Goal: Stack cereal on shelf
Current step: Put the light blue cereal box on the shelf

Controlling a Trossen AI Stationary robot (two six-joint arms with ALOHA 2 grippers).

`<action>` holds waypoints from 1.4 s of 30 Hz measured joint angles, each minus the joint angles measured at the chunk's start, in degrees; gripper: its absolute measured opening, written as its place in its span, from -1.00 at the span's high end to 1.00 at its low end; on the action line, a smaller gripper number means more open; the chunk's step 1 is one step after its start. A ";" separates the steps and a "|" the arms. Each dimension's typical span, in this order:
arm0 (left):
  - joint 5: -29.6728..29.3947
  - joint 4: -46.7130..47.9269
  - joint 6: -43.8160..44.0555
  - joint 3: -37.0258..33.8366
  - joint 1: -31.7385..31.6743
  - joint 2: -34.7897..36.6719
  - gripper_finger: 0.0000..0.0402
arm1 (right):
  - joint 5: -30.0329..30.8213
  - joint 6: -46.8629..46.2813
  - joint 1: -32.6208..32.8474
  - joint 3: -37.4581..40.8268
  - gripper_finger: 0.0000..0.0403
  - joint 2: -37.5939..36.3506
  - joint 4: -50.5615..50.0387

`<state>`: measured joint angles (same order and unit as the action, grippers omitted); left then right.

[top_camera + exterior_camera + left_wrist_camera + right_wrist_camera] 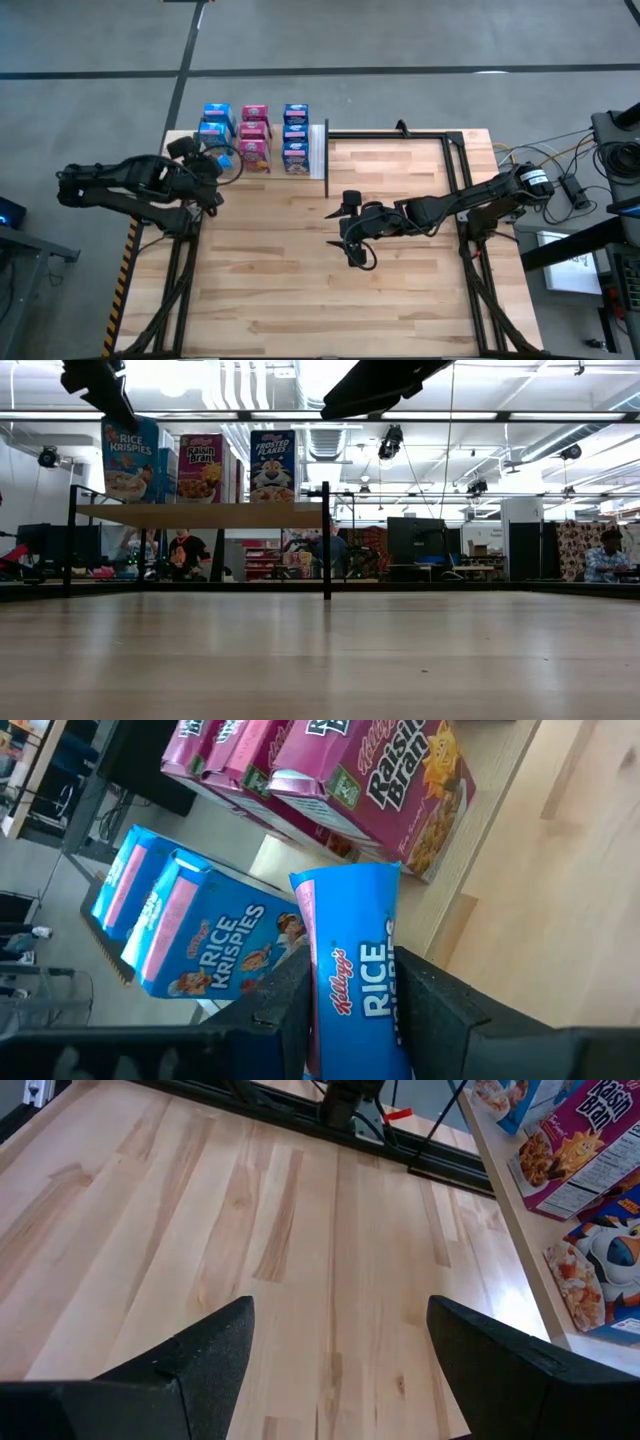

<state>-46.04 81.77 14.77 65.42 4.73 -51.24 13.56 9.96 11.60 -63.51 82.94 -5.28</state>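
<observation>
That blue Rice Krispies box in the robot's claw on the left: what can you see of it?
The Rice Krispies box is a small bright-blue cardboard carton with white lettering and a pink side panel. It sits between the left gripper's two dark fingers, which are opening to let it go, tilted at the pale wooden shelf. Beside it stand two more blue Rice Krispies boxes. Whether its base touches the shelf cannot be told.

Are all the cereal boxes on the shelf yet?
Almost. Pink Raisin Bran boxes and blue Rice Krispies boxes already stand on the shelf. The left hand is opening to let go of one more Rice Krispies box at the shelf. The right hand waits open, holding nothing.
</observation>
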 joint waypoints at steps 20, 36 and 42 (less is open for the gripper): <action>-2.72 -1.43 -1.01 -0.73 -0.13 0.95 0.18 | 0.00 -0.07 0.00 0.00 -0.43 0.00 0.00; -8.01 -1.24 -0.94 -0.73 -0.63 0.26 0.13 | 0.00 -0.11 0.00 0.00 -0.43 0.00 -0.02; -7.98 -1.22 -0.94 -0.73 -0.63 0.28 0.13 | 0.00 -0.11 0.00 0.00 -0.43 0.00 -0.03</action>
<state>-54.02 80.54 13.82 64.69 4.10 -50.96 13.56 9.85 11.60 -63.51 82.94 -5.31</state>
